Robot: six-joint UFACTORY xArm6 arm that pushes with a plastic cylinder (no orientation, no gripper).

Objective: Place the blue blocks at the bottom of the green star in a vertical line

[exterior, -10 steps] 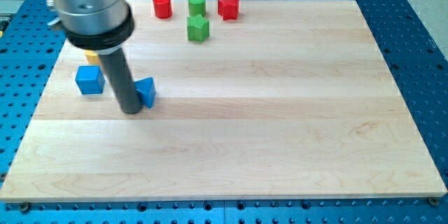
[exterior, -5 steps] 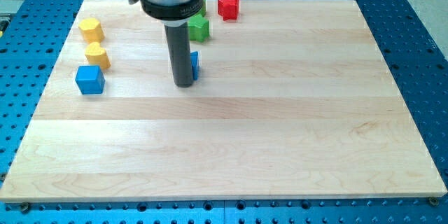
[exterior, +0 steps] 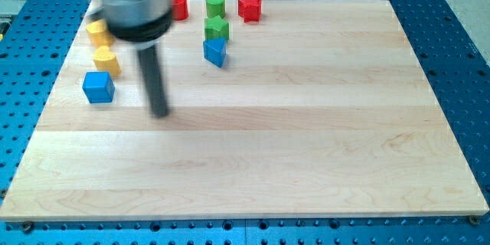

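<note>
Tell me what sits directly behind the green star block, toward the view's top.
A green cylinder block stands just above the green star block, apart from it. A blue triangular block sits right below the star. Nothing there is covered; my tip is off to the view's left.

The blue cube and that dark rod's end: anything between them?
Nothing: in the camera view only bare wooden board separates the blue cube from my tip.

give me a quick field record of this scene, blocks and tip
tip: my tip on bare board, right of the blue cube, touching no block
blue triangular block: just below the green star
green cylinder: above the star
red blocks: cylinder, star, top edge
yellow blocks: two above the blue cube
task state: blue cube not yet in line
</note>
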